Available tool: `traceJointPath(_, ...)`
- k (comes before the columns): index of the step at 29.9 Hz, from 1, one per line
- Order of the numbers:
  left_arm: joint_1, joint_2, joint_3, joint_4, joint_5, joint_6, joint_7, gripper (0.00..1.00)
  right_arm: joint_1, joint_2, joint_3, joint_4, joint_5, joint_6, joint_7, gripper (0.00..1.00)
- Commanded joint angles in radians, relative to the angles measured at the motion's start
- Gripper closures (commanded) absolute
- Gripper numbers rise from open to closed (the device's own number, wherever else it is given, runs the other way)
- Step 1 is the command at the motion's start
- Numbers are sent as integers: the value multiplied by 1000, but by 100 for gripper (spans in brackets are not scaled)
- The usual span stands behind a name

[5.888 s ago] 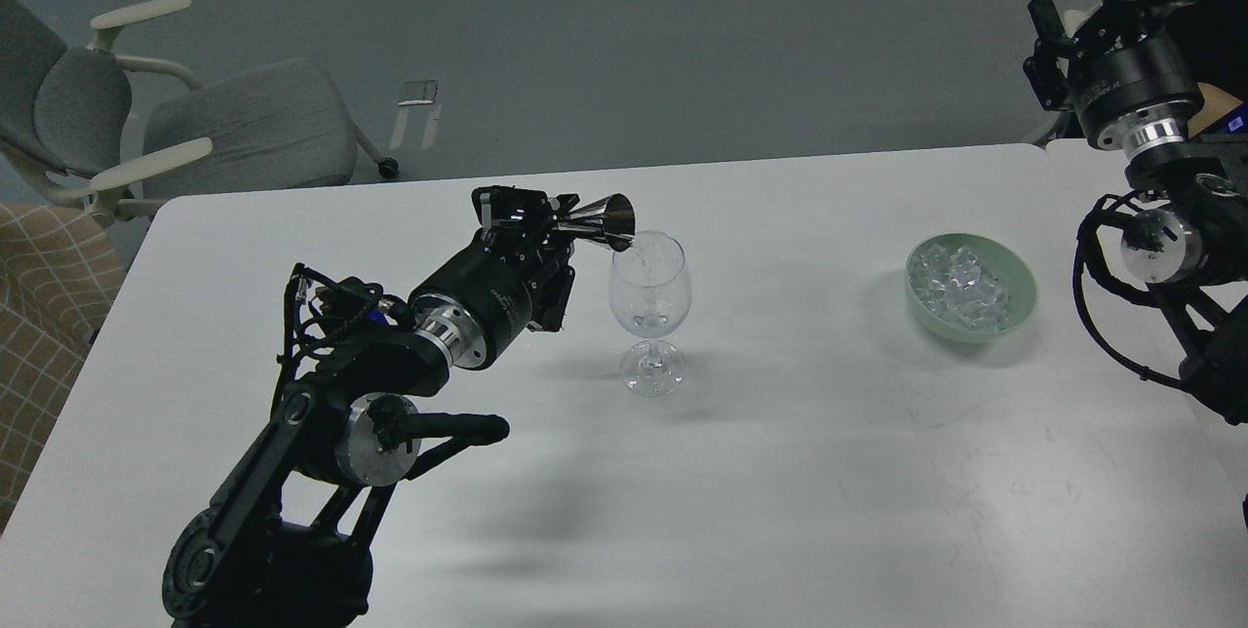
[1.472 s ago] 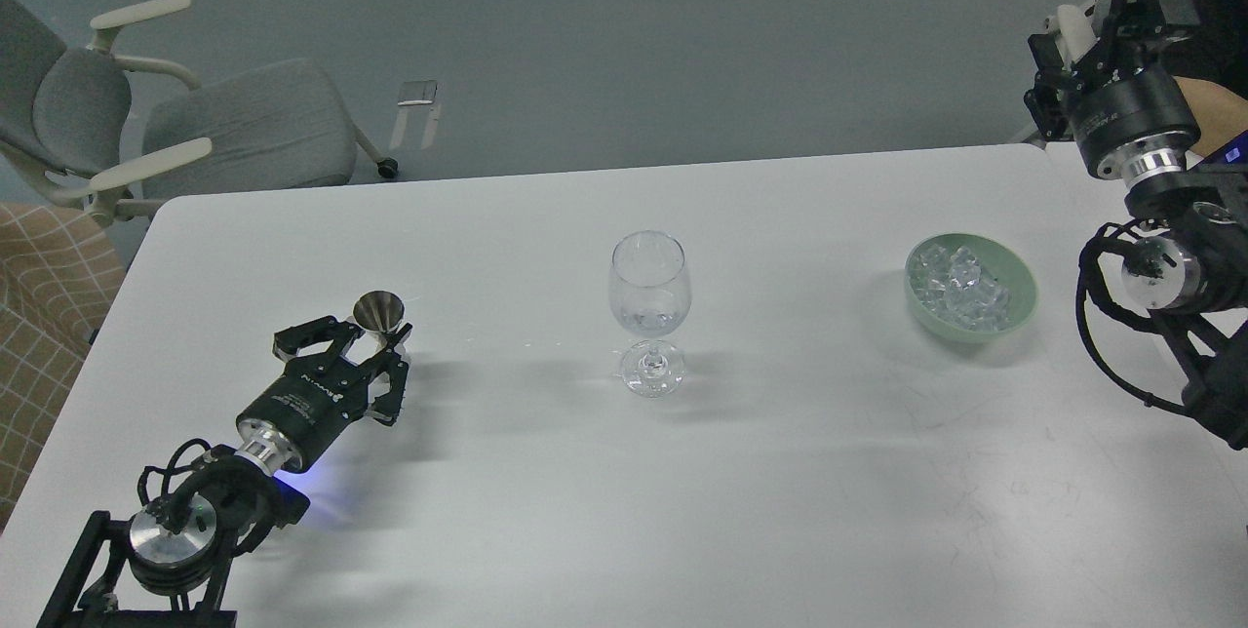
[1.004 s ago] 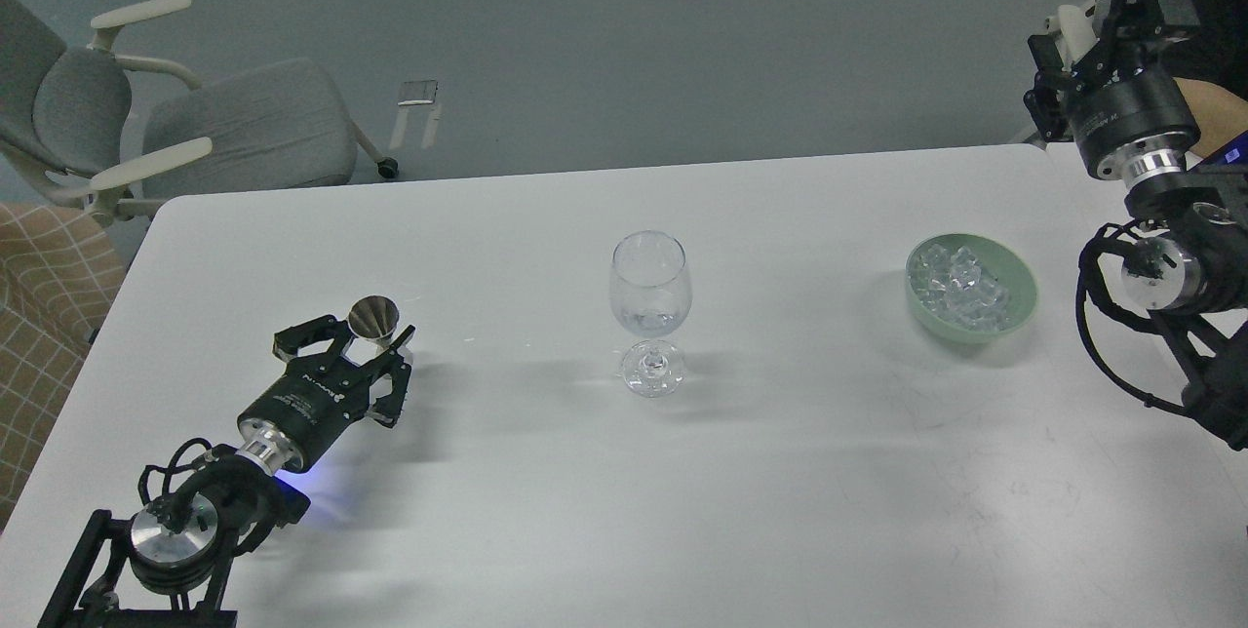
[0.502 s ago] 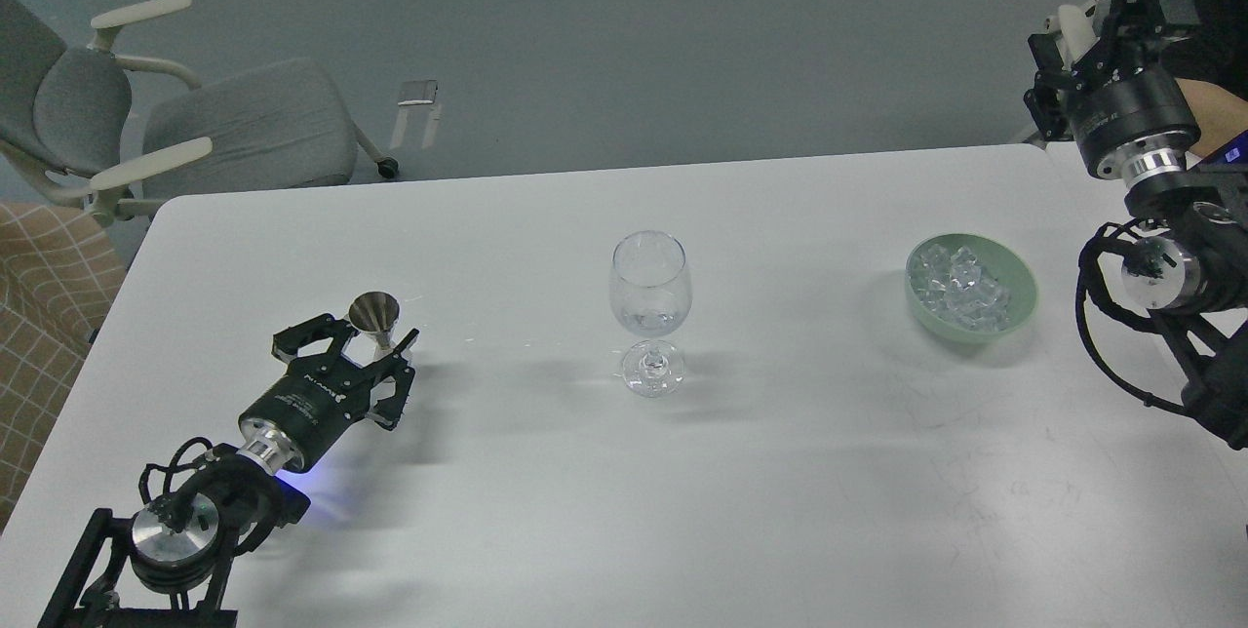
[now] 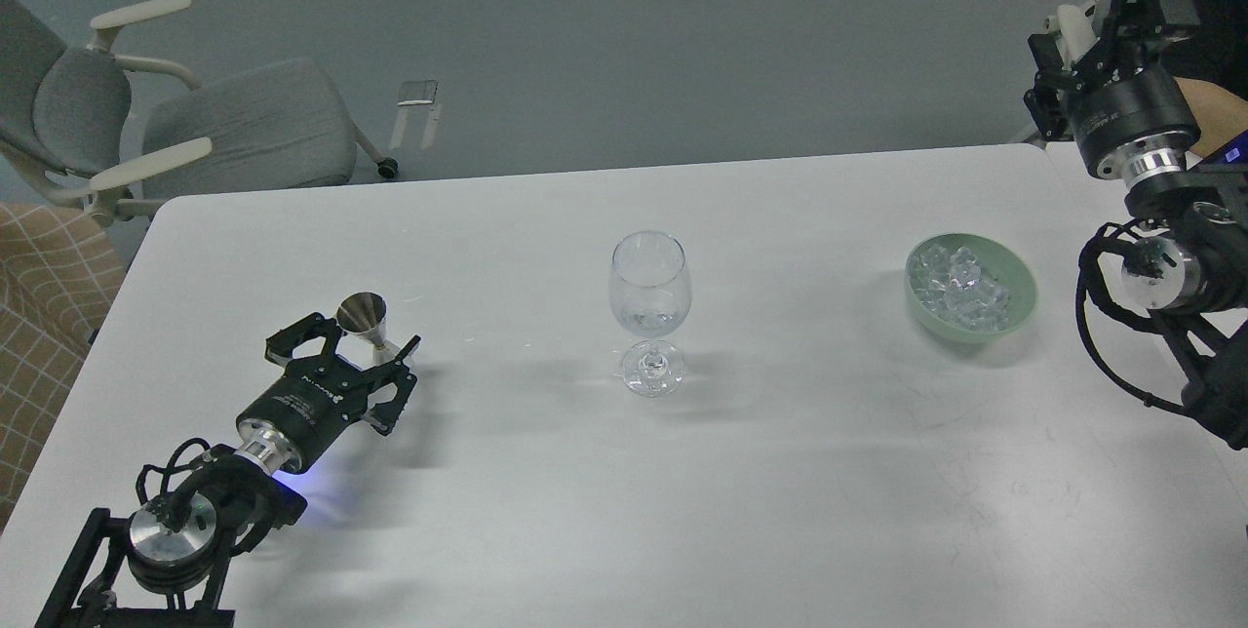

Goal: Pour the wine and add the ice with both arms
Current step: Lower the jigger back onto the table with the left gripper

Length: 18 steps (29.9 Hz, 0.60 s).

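Observation:
A clear wine glass point(image 5: 650, 311) stands mid-table with a little clear wine point(image 5: 647, 321) in the bottom of its bowl. A green bowl point(image 5: 1014, 311) at the right holds a heap of clear ice cubes point(image 5: 960, 285). My left gripper point(image 5: 363, 335) lies low on the table at the left, open, its fingers spread around a small steel jigger point(image 5: 364, 319) that stands slightly tilted between them. My right gripper point(image 5: 1087, 19) is raised at the top right, beyond the table's far corner, away from the bowl. Its fingers are dark and seen end-on.
The white table point(image 5: 780, 472) fills the lower part of the view. A grey office chair stands beyond its far left corner. A pale object point(image 5: 1066, 23) shows beside the right gripper. A tan checked seat point(image 5: 39, 316) is at the left edge.
About six seconds ago the left gripper held the jigger tipped over the glass. Now the jigger is on the table and the gripper is open. In the last second the jigger shifted slightly left.

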Motion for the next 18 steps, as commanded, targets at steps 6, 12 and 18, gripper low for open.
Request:
traceJointPath(6,-4,1,0,4,0,0,-1,8,0,-3,1,0,0,0,0,0)
traceJointPath(12,-1,9,-7,14,-2,-6,0,4,0,-4,1,0,0,0,0,0)
traceJointPath(18,56,67,-13,25,-18,-58,0,3,0,-4,1,0,0,0,0,0)
